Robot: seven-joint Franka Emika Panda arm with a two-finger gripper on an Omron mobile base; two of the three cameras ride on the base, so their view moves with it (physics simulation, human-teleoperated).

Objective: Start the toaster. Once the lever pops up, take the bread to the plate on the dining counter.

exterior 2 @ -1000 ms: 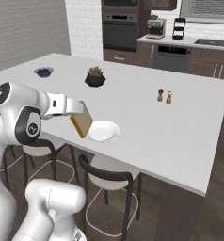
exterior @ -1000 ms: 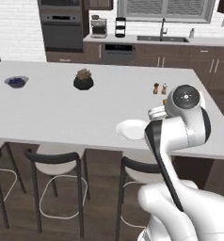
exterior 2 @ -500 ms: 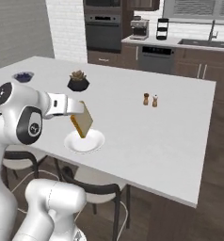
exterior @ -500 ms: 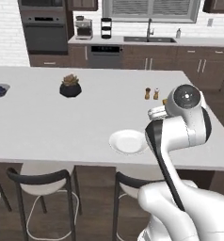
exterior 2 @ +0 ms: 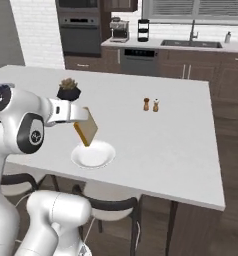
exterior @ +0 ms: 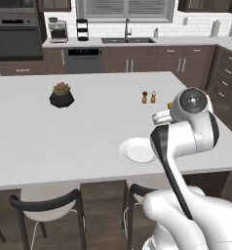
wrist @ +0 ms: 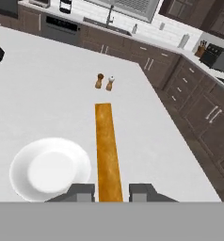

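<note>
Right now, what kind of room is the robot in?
It looks like a home kitchen. There is a sink with a tap under a window, a built-in oven in the wall, and a big white counter with stools tucked under it.

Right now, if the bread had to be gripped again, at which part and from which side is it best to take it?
Hedged: as held now. The gripper pinches one narrow end of the bread, fingers on its two flat faces. The slice is thin and hangs on edge above the counter, to the right of the plate, so the flat faces near its upper end, approached from above, look best.
</note>
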